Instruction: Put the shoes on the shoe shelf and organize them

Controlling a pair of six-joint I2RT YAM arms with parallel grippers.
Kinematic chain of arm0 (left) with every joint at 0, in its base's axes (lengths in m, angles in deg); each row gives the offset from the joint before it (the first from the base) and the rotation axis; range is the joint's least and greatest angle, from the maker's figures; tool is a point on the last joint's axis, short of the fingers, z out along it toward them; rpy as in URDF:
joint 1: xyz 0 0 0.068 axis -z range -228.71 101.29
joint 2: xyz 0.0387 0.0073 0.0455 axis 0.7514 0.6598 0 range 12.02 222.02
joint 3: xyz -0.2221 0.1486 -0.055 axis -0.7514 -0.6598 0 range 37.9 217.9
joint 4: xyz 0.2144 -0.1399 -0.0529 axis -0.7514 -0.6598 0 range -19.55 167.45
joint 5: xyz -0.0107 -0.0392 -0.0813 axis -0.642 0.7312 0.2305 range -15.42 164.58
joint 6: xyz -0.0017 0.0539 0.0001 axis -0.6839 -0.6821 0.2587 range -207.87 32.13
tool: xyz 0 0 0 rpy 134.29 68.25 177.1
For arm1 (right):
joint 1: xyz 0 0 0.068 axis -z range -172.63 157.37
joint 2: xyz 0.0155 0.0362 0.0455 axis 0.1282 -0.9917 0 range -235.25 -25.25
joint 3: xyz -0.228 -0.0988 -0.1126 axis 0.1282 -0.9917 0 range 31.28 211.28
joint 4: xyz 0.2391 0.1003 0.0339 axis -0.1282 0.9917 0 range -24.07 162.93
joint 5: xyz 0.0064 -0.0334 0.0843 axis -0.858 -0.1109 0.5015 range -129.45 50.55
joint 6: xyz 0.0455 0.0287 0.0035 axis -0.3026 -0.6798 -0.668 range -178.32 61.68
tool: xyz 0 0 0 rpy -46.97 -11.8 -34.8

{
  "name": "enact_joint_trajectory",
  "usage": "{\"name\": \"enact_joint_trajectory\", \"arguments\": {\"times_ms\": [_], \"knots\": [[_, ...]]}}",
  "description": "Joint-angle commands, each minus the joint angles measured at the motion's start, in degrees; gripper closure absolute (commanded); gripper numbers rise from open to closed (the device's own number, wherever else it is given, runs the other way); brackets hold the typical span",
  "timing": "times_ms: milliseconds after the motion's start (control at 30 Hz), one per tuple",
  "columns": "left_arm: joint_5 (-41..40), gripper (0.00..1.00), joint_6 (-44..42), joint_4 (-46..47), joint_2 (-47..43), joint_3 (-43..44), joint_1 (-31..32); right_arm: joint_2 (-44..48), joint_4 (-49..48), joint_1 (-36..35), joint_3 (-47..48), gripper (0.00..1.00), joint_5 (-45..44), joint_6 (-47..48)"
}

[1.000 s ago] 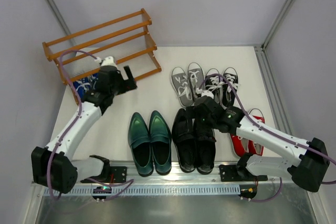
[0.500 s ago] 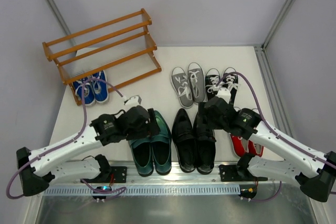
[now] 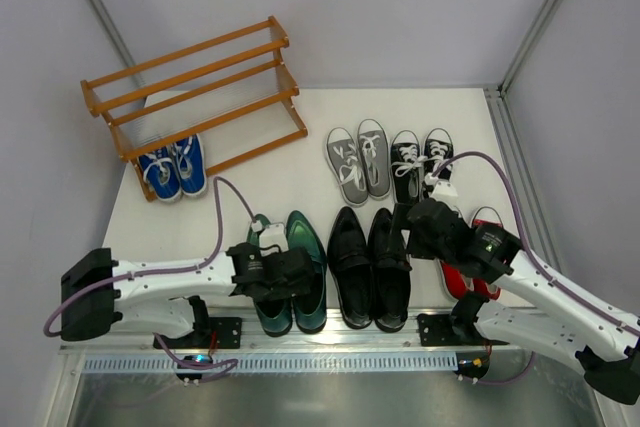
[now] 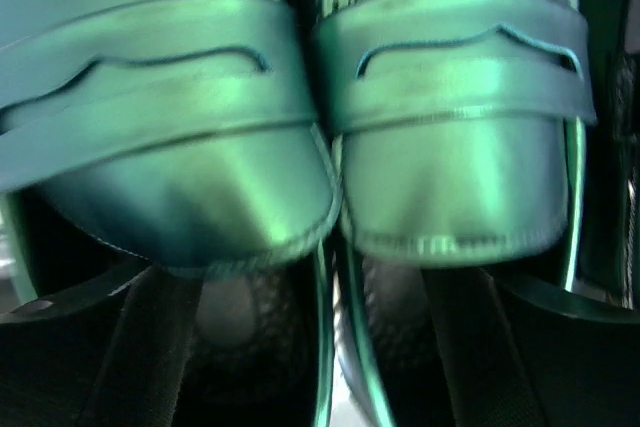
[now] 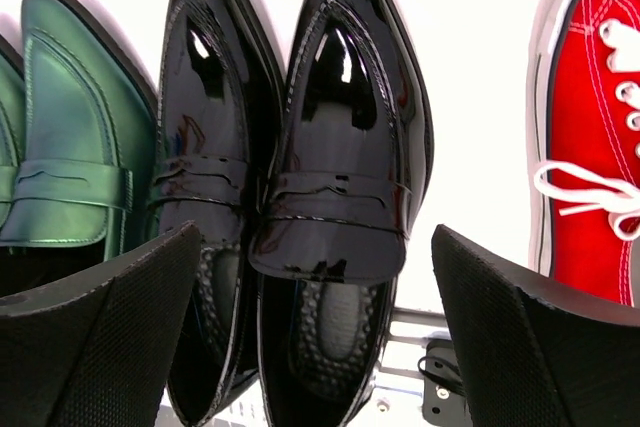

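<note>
At the far left corner of the worktop (image 3: 300, 152) stands the wooden shoe shelf (image 3: 195, 82), with the blue sneakers (image 3: 173, 169) at its bottom, toward its left end. The other five pairs are on the worktop. The grey sneakers (image 3: 358, 160) and the black-and-white sneakers (image 3: 420, 159) sit side by side toward the far edge. The green loafers (image 3: 300, 237), the black loafers (image 3: 370, 262) and the red sneakers (image 3: 478, 237) form a row along the near edge. The left end effector (image 3: 292, 273) hangs over the heel half of the green loafers. The right end effector (image 3: 415, 225) is between the black loafers and the red sneakers, partly covering the red pair.

From the left wrist, both green tongues fill the view, and the dark fingers (image 4: 100, 357) stand wide apart, one over each heel opening: open. I cannot tell whether they touch.

From the right wrist, the fingers (image 5: 100, 327) are spread wide above the black loafers, holding nothing, with a green loafer at left and a red sneaker at right.
</note>
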Motion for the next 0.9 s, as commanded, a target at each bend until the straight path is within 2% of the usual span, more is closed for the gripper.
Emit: {"name": "enact_joint_trajectory", "arguments": {"times_ms": [0, 67, 100, 133, 200, 233, 300, 333, 400, 600, 667, 867], "knots": [[-4.0, 0.22, 0.2, 7.7, 3.5, -3.0, -0.2, 0.9, 0.9, 0.1, -0.5, 0.04, 0.4, -2.2], [-3.6, 0.63, -1.5, 10.1, 5.2, -3.2, -0.2, 0.9, 1.7, 0.1, 0.0, 0.07, 0.8, -2.5], [-4.0, 0.87, -2.3, 10.0, 5.2, -2.6, -0.2, 0.8, 2.0, 0.1, 0.4, 0.08, 1.0, -2.7], [-4.9, 1.0, -2.5, 8.7, 5.0, -1.5, 0.4, 0.6, 2.3, 0.1, 0.7, 0.09, 1.2, -2.8], [-8.8, 1.0, -3.2, 2.6, 3.3, 3.1, 1.7, -0.3, 2.5, 0.1, 2.2, 0.12, 1.9, -2.5], [-14.2, 1.0, -3.2, -0.2, 2.6, 5.5, 3.1, -0.8, 2.4, 0.1, 2.9, 0.12, 1.9, -2.2], [-20.0, 1.0, -3.6, -7.7, 1.5, 11.6, 3.4, -3.1, 2.2, 0.1, 5.2, 0.14, 1.7, 0.1], [-26.2, 1.0, -3.6, -9.4, 1.2, 13.1, 3.3, -4.0, 2.3, 0.1, 6.1, 0.14, 1.4, 1.1], [-30.4, 1.0, -6.5, -10.1, 1.4, 16.2, 2.3, -7.8, 2.2, 0.1, 9.3, 0.14, 0.3, 4.8], [-28.4, 1.0, -18.8, 0.0, 4.7, 19.7, -12.7, -16.8, 0.4, 1.1, 17.1, 0.14, -0.2, 15.0], [-26.1, 1.0, -21.3, 4.4, 7.6, 20.3, -15.4, -18.0, -0.9, 1.9, 18.1, 0.14, 1.5, 16.9], [-21.0, 1.0, -26.5, 8.7, 17.1, 25.5, -22.2, -18.3, -5.1, 7.6, 18.2, 0.16, 6.9, 22.9]]}}
